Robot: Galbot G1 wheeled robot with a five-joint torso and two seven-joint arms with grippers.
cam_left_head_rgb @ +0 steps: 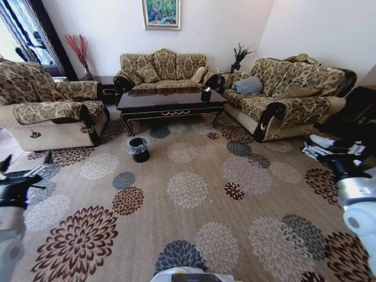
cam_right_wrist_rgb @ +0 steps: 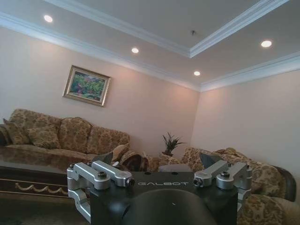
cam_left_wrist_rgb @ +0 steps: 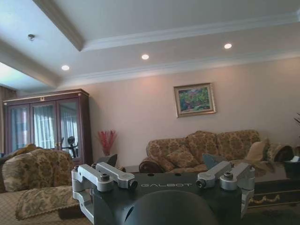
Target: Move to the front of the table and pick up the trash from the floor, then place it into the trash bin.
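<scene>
- Nearest to us, our own base is showing as a pale rounded edge at the bottom of the head view, standing on the floral carpet.
- We are holding the left claw out at the left edge of the head view, above the carpet and well apart from the furniture; in the left wrist view its claw is standing released, dark tips spread wide with nothing between them.
- We are holding the right claw out at the right edge, near the front corner of the right-hand sofa; in the right wrist view that claw is likewise released and gripping nothing.
- We are facing the worktop, a glossy dark wooden table with a gold scroll on its front rail, sitting well ahead of us between the three sofas.
- We are seeing the trash bin, small, round and black with a crinkly liner, standing on the carpet just in front of the worktop's left front leg.
- We are seeing a small dark box resting on the worktop's right end.
- We cannot tell where the trash is lying; no paper sheet or scraps are making themselves out against the carpet's pattern.
</scene>
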